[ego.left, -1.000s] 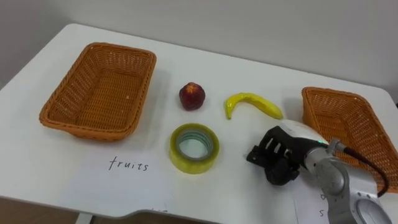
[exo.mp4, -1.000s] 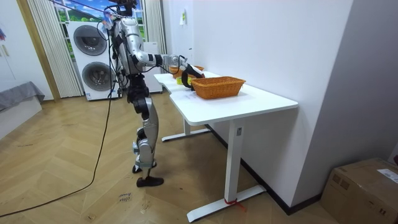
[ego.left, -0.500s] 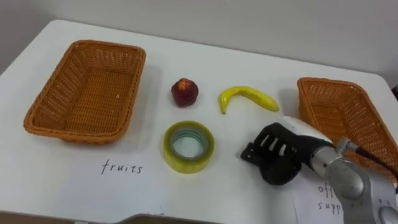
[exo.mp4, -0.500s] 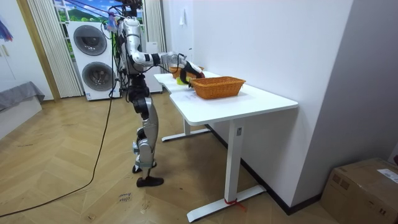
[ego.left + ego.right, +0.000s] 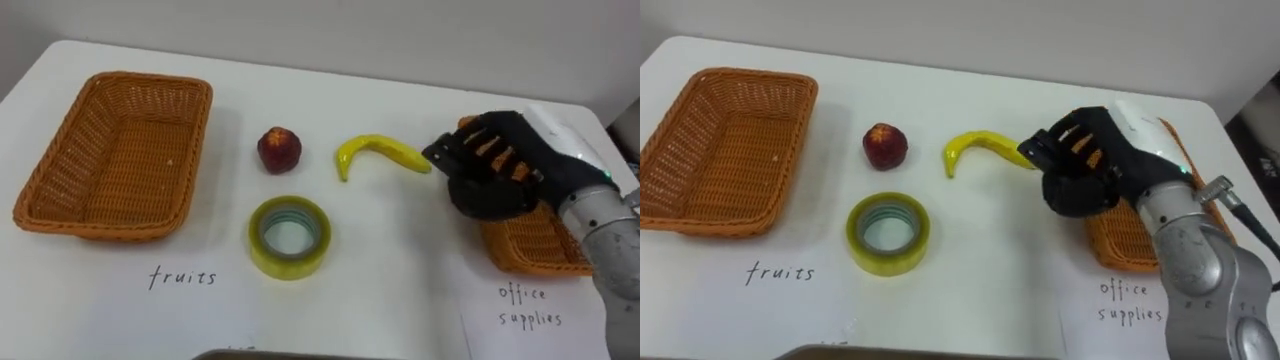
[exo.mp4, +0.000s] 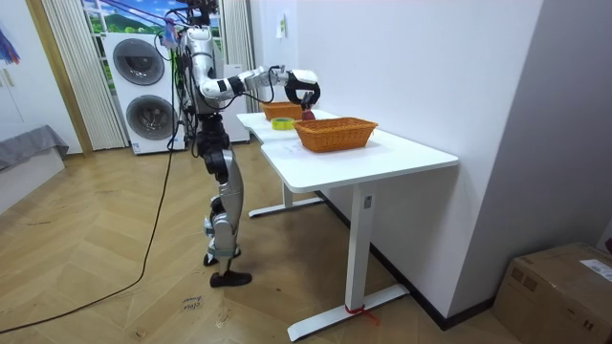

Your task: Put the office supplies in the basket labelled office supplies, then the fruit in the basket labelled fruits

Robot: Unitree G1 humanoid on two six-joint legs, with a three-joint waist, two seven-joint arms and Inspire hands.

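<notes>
A red apple point(image 5: 279, 149), a yellow banana point(image 5: 375, 152) and a roll of yellow tape point(image 5: 290, 236) lie in the middle of the white table. The fruit basket point(image 5: 60, 215) stands empty at the left. The office supplies basket point(image 5: 540, 250) stands at the right, partly hidden behind my right hand point(image 5: 495, 180). That hand hangs above the table by the banana's right end and over the basket's left rim, fingers loosely bent, with nothing in it. In the room view the right hand point(image 6: 304, 91) is raised above the table.
A handwritten label for fruits point(image 5: 182, 277) lies before the left basket. A paper label for office supplies point(image 5: 530, 305) lies before the right one. The table's front edge point(image 5: 300, 352) runs below the tape.
My right hand has lifted off the table in front of the right basket and moved up and back, beside the banana's end. The camera view has shifted.
</notes>
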